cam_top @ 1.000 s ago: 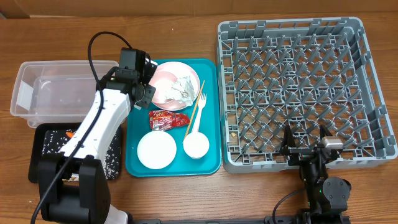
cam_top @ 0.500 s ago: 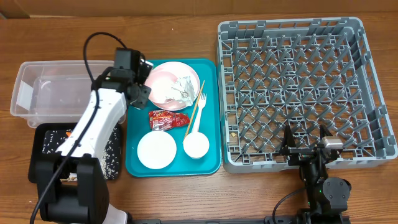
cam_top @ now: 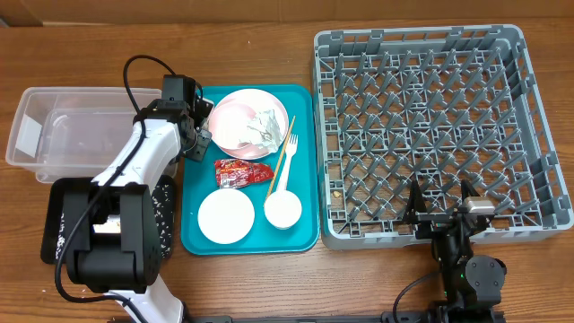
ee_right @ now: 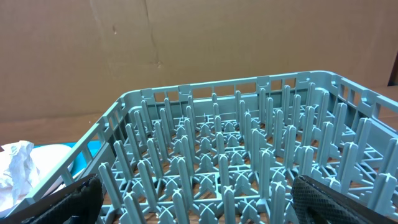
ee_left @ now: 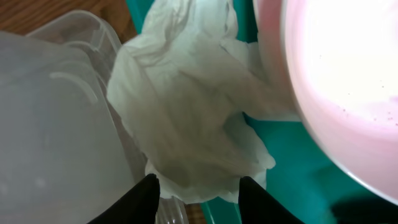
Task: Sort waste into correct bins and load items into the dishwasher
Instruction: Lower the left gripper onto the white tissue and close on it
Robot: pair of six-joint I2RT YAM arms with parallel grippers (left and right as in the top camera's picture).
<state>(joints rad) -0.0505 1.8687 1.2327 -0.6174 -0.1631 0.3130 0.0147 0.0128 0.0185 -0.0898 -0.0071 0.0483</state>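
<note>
You were on the waste-sorting step, with a crumpled white paper napkin [ee_left: 186, 106] at the left gripper [ee_left: 198, 193], just off the left rim of the large teal plastic serving tray [cam_top: 300, 224]. That put it beside the clear rectangular plastic tub [cam_top: 36, 170] that stands left of the tray. The black fingers [ee_left: 146, 196] stood partly apart with the wad filling the gap. From these views you could not tell whether they pinched it or only flanked it. The next move, as I judge it, depended on that, with the wad sitting partly above the tray's edge. Only the left wrist view showed you the napkin at all. It also showed the napkin crowding the pale pink round plate [ee_left: 348, 74] at the tray's far left corner. From overhead the gripper body hid the wad, but that view gave you the layout. A second napkin [cam_top: 263, 127] lay on the plate, and a shiny red snack wrapper [cam_top: 242, 170] lay mid-tray. The large square grey plastic dish rack [cam_top: 538, 117] stood to the right of the tray with nothing loaded. The right gripper [cam_top: 439, 205] was parked at the rack's near edge, fingers spread wide and holding nothing.
</note>
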